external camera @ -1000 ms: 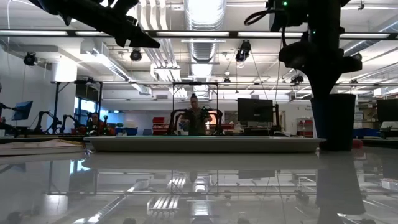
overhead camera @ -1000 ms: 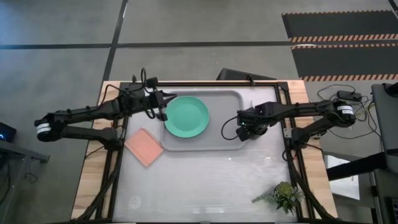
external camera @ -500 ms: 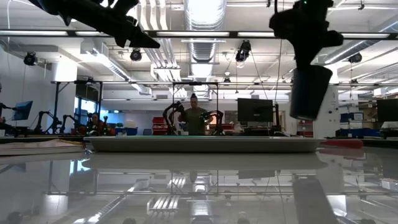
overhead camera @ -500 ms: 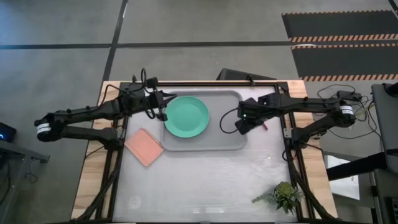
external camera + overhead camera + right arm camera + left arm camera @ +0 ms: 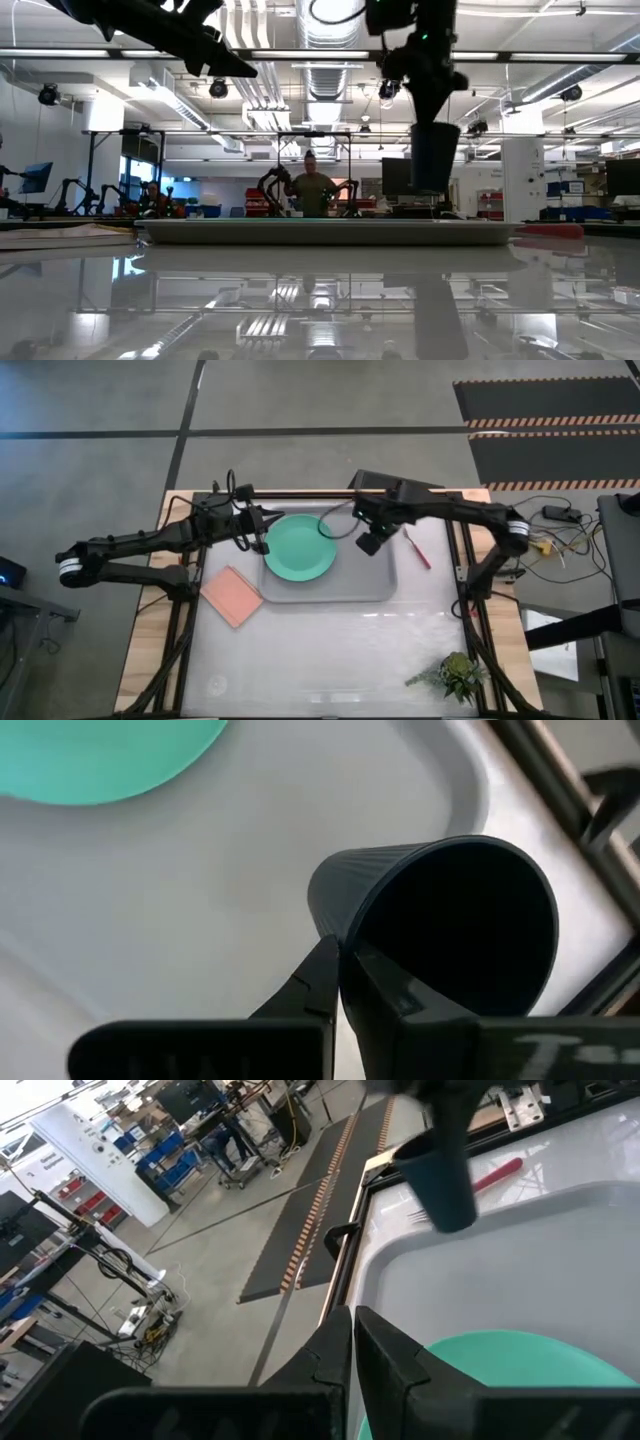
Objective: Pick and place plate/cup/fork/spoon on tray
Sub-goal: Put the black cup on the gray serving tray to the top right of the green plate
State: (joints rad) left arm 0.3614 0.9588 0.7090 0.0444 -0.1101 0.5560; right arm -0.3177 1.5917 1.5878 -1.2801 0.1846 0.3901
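The mint-green plate (image 5: 300,547) lies flat in the left half of the light grey tray (image 5: 385,585). My right gripper (image 5: 368,532) hangs over the tray's far right part, shut on the black cup (image 5: 433,157). The fork (image 5: 417,548), pink-red handled, lies on the table just right of the tray. My left gripper (image 5: 264,526) is shut and empty, and it hovers high over the plate's left edge (image 5: 238,68). The spoon is out of view. My right gripper pinches the cup's wall at the rim (image 5: 345,935), one finger inside the cup and one outside. The fingers come from above, pointing steeply down. The cup hangs below them, mouth up and nearly upright, lifted clear of the tray (image 5: 330,232).
A salmon-pink square pad (image 5: 232,595) lies on the table left of the tray's near corner. A small green plant (image 5: 455,675) sits near the front right edge. A person stands in the room beyond the table (image 5: 312,190).
My right gripper has lifted the cup off the table by the tray's right edge. It has carried it up and toward the far left, over the tray, rolling as it went. The cup tipped on the way and now hangs nearly upright.
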